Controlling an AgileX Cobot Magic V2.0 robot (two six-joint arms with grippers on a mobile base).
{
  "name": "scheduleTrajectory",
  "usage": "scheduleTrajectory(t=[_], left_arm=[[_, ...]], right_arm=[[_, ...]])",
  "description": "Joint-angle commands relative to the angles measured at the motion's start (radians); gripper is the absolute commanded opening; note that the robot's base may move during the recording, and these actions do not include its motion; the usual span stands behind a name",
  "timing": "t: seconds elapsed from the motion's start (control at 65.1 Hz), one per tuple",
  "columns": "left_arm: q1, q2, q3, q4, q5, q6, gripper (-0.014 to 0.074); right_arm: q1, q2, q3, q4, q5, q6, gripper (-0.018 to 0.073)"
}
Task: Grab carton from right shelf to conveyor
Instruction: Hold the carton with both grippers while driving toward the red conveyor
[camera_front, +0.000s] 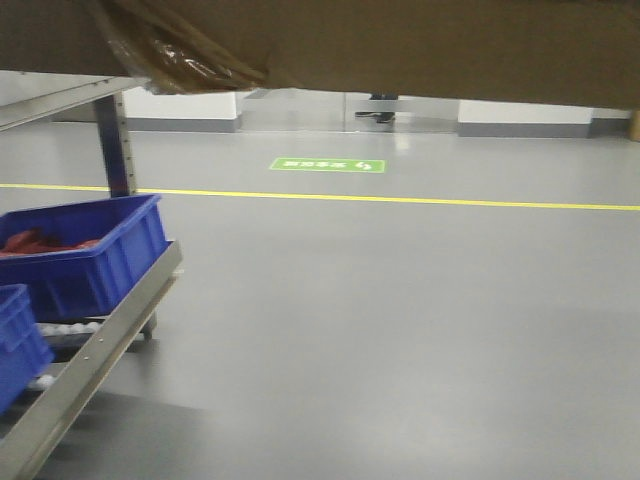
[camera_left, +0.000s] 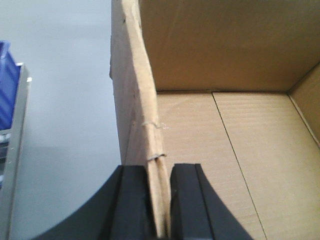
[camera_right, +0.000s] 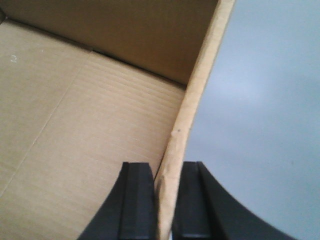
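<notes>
Carton (camera_front: 400, 45) hung clear above floor; conveyor not in view. Left gripper (camera_left: 159, 175) clamped on carton's left wall, right gripper (camera_right: 167, 172) on its right wall. Risks: thin wall likely to buckle and slip from pads; peeling tape (camera_front: 170, 55) under carton, so flap might sag.

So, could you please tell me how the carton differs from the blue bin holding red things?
The carton is brown corrugated cardboard; the blue bin is plastic. The carton is held off the floor, its side walls pinched by the left claw and right claw; the bin rests on the steel shelf. The carton is empty; the bin holds something red. Both are open-topped.
</notes>
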Motion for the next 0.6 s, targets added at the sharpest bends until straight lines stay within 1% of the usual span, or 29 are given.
scheduleTrajectory(t=[0.0, 0.584], left_arm=[[0.001, -0.017, -0.008, 0.013, -0.06, 0.007, -0.001], [0.001, -0.017, -0.008, 0.013, -0.06, 0.007, -0.001]], right_arm=[[-0.004, -0.017, -0.003, -0.029, -0.016, -0.025, -0.0067], [-0.004, -0.017, -0.003, -0.029, -0.016, -0.025, -0.0067]])
